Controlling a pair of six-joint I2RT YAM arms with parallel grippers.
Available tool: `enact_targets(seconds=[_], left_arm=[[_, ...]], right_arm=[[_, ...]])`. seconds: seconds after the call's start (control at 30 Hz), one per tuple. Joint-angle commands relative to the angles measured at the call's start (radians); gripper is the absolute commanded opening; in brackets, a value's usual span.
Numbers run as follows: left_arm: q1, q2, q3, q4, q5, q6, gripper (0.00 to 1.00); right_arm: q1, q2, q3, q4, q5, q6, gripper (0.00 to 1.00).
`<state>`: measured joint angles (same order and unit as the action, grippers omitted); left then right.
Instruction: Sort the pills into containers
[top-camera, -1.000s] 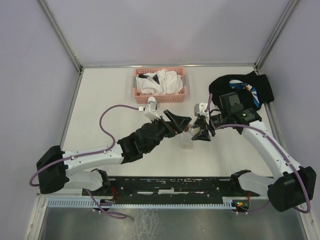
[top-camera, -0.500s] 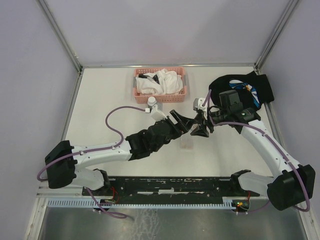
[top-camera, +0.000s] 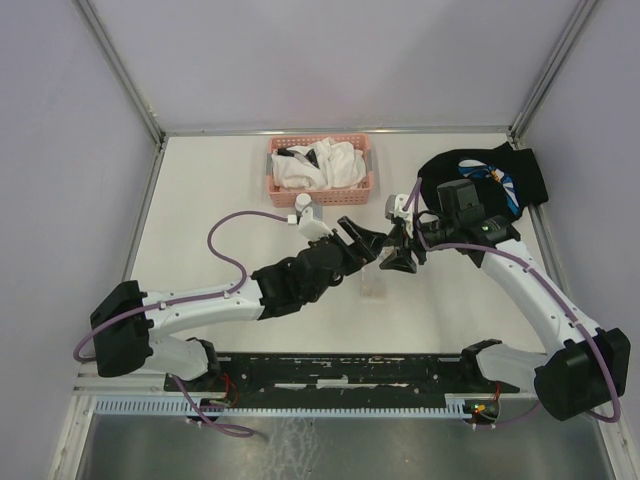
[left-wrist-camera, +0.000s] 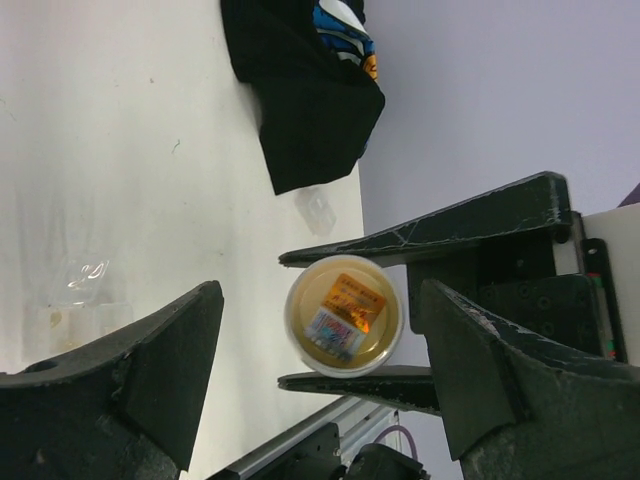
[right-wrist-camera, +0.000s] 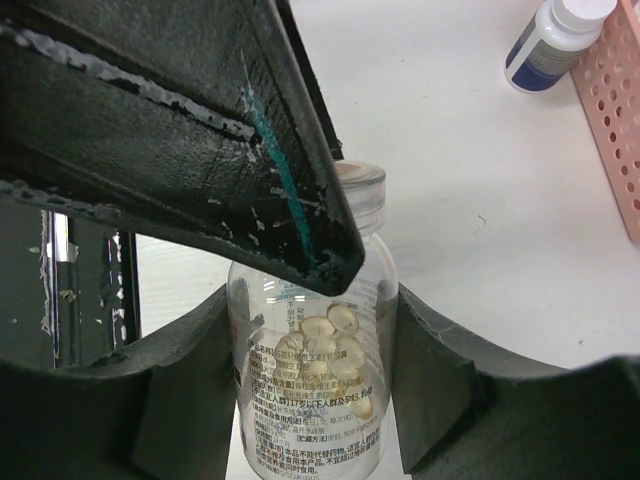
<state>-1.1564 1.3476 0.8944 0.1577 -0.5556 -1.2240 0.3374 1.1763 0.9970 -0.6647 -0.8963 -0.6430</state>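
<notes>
My right gripper is shut on a clear pill bottle with pale yellow pills inside, held above the table. The bottle's round end with a bright sticker shows in the left wrist view between the right gripper's thin fingers. My left gripper is open, its jaws spread on either side of that end; one of its fingers crosses the bottle's neck in the right wrist view. The small clear plastic box lies on the table just below both grippers and also shows in the left wrist view.
A white bottle with a blue label stands in front of the pink mesh basket with white cloths at the back; it also shows in the right wrist view. A black cloth lies at the back right.
My right gripper has moved the bottle a little towards the back. My left arm has shifted slightly right, its open jaws staying close to the bottle's end.
</notes>
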Motion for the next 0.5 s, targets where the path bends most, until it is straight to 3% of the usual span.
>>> enact_targets(seconds=[0.0, 0.13, 0.33, 0.47], left_arm=[[-0.004, 0.006, 0.067, 0.023, -0.066, -0.015, 0.85], [-0.004, 0.008, 0.068, 0.066, -0.067, 0.029, 0.7], [-0.005, 0.015, 0.063, 0.065, -0.059, 0.024, 0.66], [-0.004, 0.023, 0.06, 0.068, -0.037, 0.039, 0.55]], right_arm=[[0.011, 0.005, 0.009, 0.037, -0.006, 0.009, 0.03], [0.015, 0.008, 0.01, 0.036, -0.001, 0.006, 0.04], [0.017, 0.011, 0.01, 0.035, 0.0, 0.006, 0.04], [0.018, 0.012, 0.011, 0.036, -0.002, 0.011, 0.03]])
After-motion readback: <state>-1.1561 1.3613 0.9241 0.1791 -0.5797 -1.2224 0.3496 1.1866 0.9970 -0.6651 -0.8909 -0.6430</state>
